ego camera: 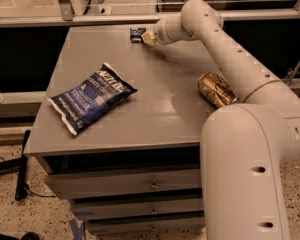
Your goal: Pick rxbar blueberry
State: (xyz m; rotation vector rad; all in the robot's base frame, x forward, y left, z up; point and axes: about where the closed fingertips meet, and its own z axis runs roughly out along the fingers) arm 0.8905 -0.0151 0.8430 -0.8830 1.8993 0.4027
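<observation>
The rxbar blueberry (136, 33) is a small dark flat wrapper lying near the far edge of the grey table (155, 114). My gripper (148, 37) reaches across the table and sits right at the bar's right end, low over the surface and touching or nearly touching it. The bar's right part is hidden behind the fingertips.
A large blue-and-white chip bag (91, 103) lies on the left half of the table. A gold drink can (216, 89) lies on its side at the right, next to my arm. A glass partition and rail run behind the table's far edge. Drawers sit below the tabletop.
</observation>
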